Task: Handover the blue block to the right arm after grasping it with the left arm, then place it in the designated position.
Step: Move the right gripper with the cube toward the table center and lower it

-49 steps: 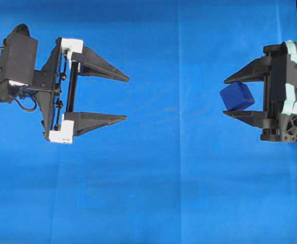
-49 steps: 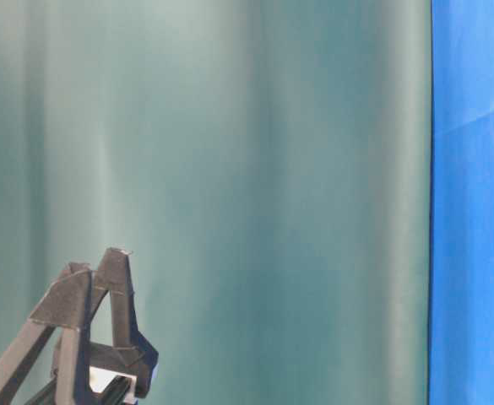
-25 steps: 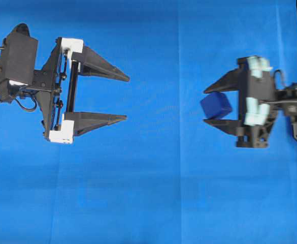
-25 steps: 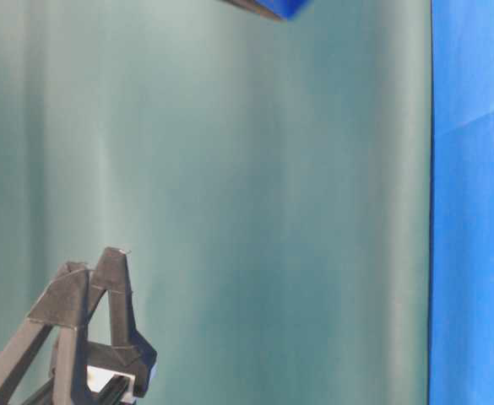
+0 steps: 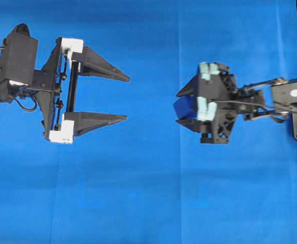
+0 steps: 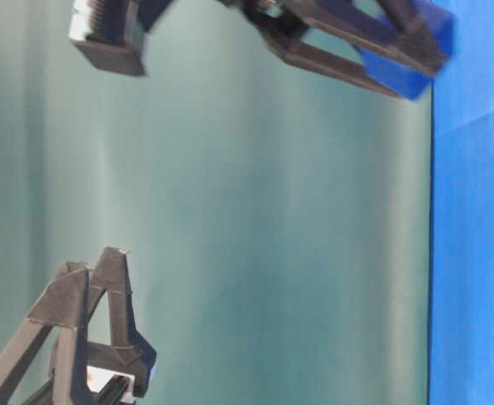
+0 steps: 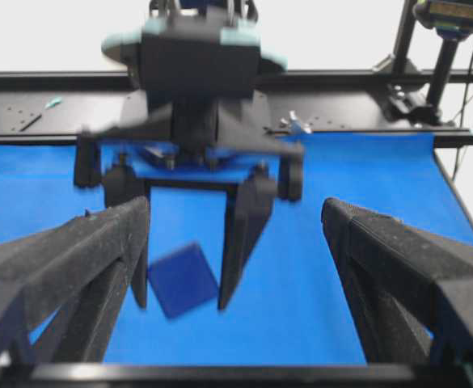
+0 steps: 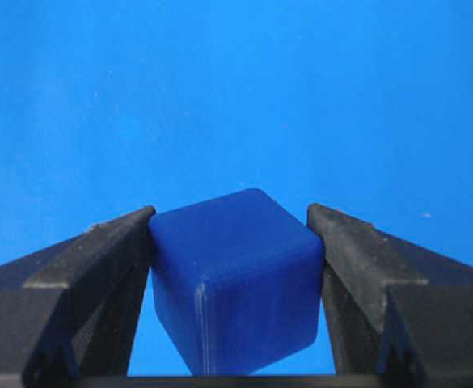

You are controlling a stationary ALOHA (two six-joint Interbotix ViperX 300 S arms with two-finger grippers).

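Blue block point(image 5: 185, 107) sits clamped between the two fingers of the right hand point(image 5: 185, 108), right of centre in the overhead view, held tilted on a corner so its faces stay pinched squarely above the blue counter point(image 5: 148, 193). Left hand point(image 5: 124, 98), at the left of that frame, stands spread wide and empty, well apart, apparently out of the way while the block is carried to its spot.

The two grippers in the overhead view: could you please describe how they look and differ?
The left gripper has two pointed black fingers on a rail with white end brackets, a boxy black body and a looping black cable. The right gripper is all dark, with pale mint-green patches on its body and thin cables along the arm behind it.
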